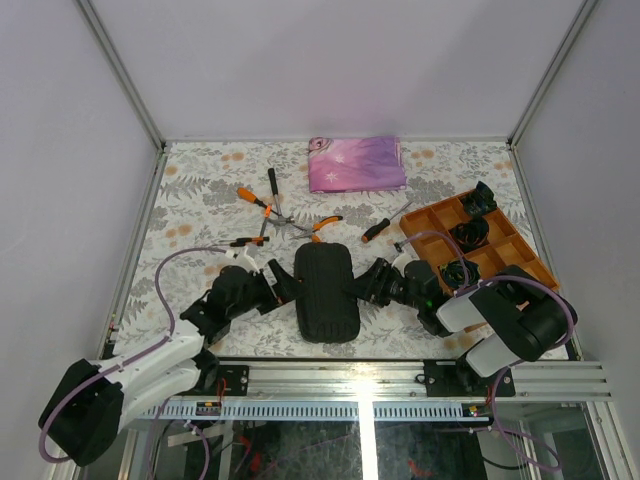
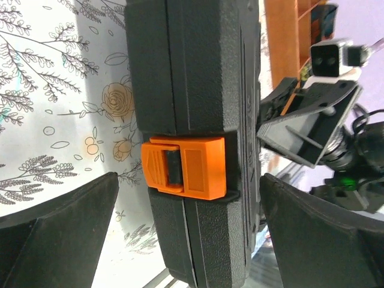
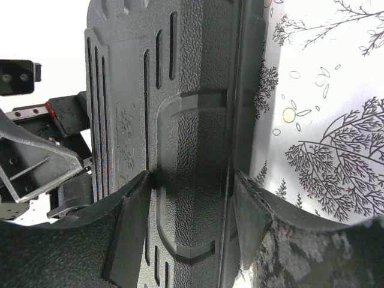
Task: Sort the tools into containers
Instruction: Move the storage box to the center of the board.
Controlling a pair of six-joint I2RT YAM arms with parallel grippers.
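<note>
The black tool case (image 1: 323, 290) lies closed at the table's near middle, lengthwise toward me. My left gripper (image 1: 283, 288) stands open at its left edge; in the left wrist view the fingers (image 2: 66, 228) straddle the case (image 2: 198, 72) just below the orange latch (image 2: 185, 166), with gaps on both sides. My right gripper (image 1: 367, 285) is shut on the case's right edge; in the right wrist view both pads (image 3: 129, 234) press the textured shell (image 3: 186, 90). Loose tools lie behind: orange-handled pliers (image 1: 253, 198), a slim black-handled tool (image 1: 272, 185), more pliers (image 1: 325, 225) and a screwdriver (image 1: 375, 230).
A folded pink-purple cloth (image 1: 357, 163) lies at the back. An orange compartment tray (image 1: 505, 262) with black coiled bundles stands at the right, close to my right arm. Another small orange-handled tool (image 1: 248, 241) lies just beyond my left gripper.
</note>
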